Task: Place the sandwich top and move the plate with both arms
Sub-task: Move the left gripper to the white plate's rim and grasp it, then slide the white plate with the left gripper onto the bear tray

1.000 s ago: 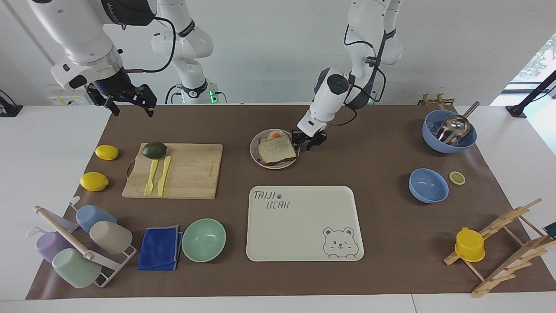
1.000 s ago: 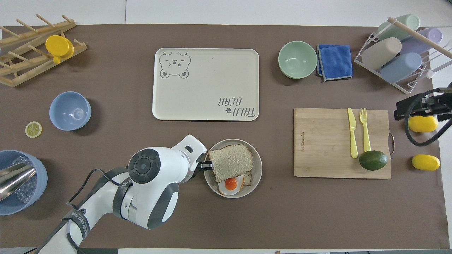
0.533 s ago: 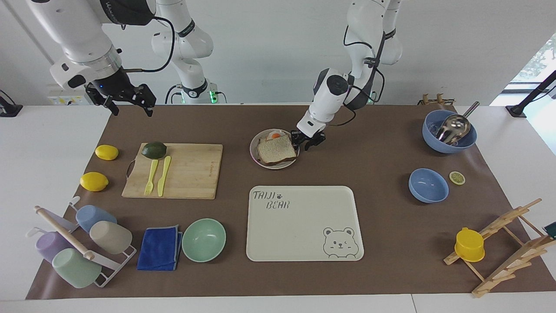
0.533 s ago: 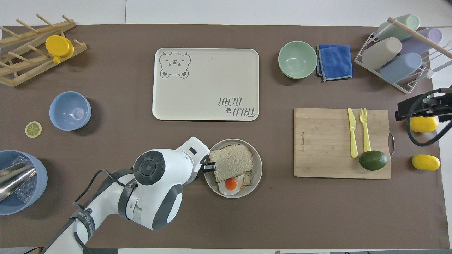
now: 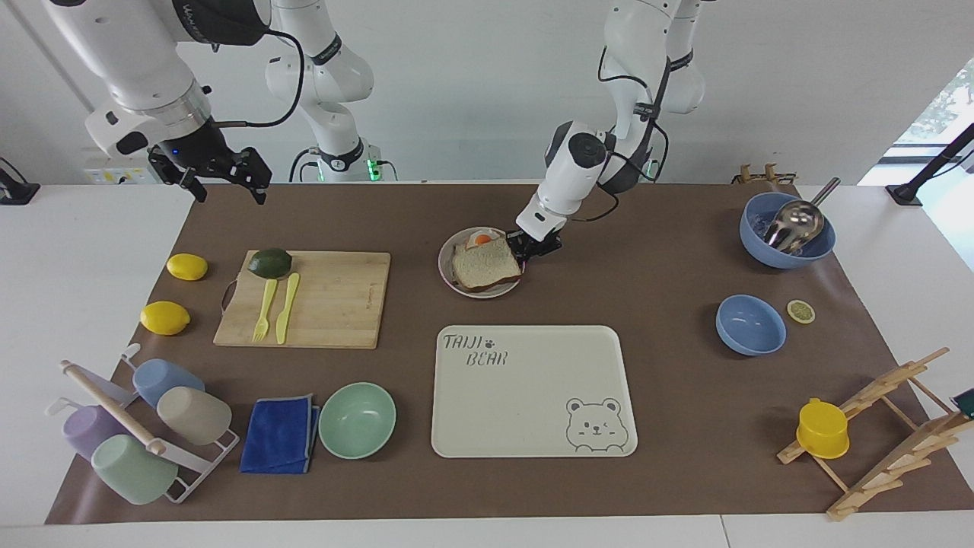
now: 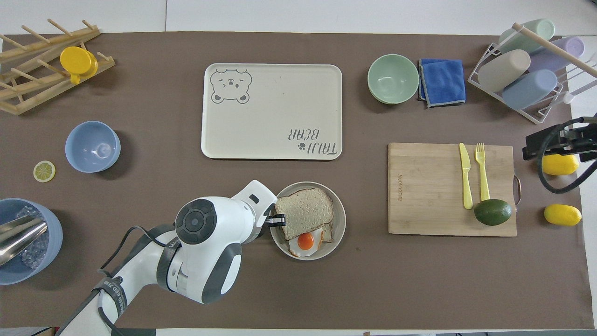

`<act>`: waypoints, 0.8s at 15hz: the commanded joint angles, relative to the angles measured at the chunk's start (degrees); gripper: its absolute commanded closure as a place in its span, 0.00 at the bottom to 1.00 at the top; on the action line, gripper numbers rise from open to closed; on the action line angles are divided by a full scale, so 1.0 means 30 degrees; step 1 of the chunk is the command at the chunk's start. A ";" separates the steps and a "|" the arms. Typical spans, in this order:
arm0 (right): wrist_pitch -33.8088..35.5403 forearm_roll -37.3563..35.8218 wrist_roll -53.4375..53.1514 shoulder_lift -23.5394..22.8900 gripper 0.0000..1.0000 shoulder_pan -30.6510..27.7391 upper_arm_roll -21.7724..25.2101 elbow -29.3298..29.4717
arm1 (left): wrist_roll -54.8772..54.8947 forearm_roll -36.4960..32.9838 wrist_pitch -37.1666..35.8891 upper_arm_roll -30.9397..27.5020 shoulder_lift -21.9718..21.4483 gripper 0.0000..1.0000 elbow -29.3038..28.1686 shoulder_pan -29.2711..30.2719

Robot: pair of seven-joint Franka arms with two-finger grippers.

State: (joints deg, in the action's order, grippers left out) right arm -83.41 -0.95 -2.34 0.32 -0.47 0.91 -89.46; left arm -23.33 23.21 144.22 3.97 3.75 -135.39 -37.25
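The plate (image 5: 478, 294) stands on the brown mat near the robots, between the cutting board and the left arm. The sandwich top (image 5: 485, 265) lies on it, askew over a paler slice with a fried egg (image 6: 305, 241) whose yolk shows on the side nearer the robots. My left gripper (image 5: 529, 250) is low at the plate's rim on the left arm's side, shut on the plate (image 6: 341, 219); in the overhead view the left gripper (image 6: 276, 219) meets the rim there. My right gripper (image 5: 230, 190) waits open and empty, raised over the mat's corner at its own end; in the overhead view the right gripper (image 6: 559, 140) hangs above a lemon.
The cream bear tray (image 5: 533, 392) lies farther from the robots than the plate. A cutting board (image 5: 327, 304) with avocado, knife and fork lies toward the right arm's end, with two lemons (image 5: 164, 317). A mint bowl (image 5: 357, 419), blue cloth, cup rack, blue bowls (image 5: 750, 325) and wooden rack stand around.
My left gripper has moved in from just beside the plate onto its rim and closed there. The plate has shifted slightly in the overhead view. The right arm has barely moved.
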 commanded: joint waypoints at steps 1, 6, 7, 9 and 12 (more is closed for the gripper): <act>-0.0030 0.0521 0.0371 0.0451 0.00 -0.0400 -0.0127 -0.0474 | 0.0334 0.0467 0.0091 -0.0211 0.0099 1.00 -0.0105 0.0197; -0.0147 0.0492 0.0489 0.0422 0.00 -0.0723 -0.0185 -0.0416 | 0.2148 0.0497 -0.4150 -0.0241 -0.1362 1.00 0.1708 0.2567; -0.0147 0.0492 0.0517 0.0422 0.00 -0.0723 -0.0185 -0.0416 | 0.2151 0.0497 -0.5116 -0.0270 -0.1424 1.00 0.2350 0.2891; -0.0060 0.0289 0.0518 0.0393 0.00 -0.0694 -0.0243 -0.0329 | 0.2151 0.0613 -0.6322 -0.0299 -0.1279 1.00 0.3697 0.3593; 0.0145 0.0199 0.0518 0.0364 0.00 -0.0664 -0.0332 -0.0270 | 0.2121 0.1346 -0.6589 -0.0357 -0.0112 1.00 0.6066 0.4796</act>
State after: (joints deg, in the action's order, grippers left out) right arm -83.36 -0.95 -2.34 0.40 -1.54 0.52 -89.45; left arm -18.00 25.14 126.66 2.88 0.51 -122.90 -24.98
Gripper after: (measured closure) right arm 0.000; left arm 0.960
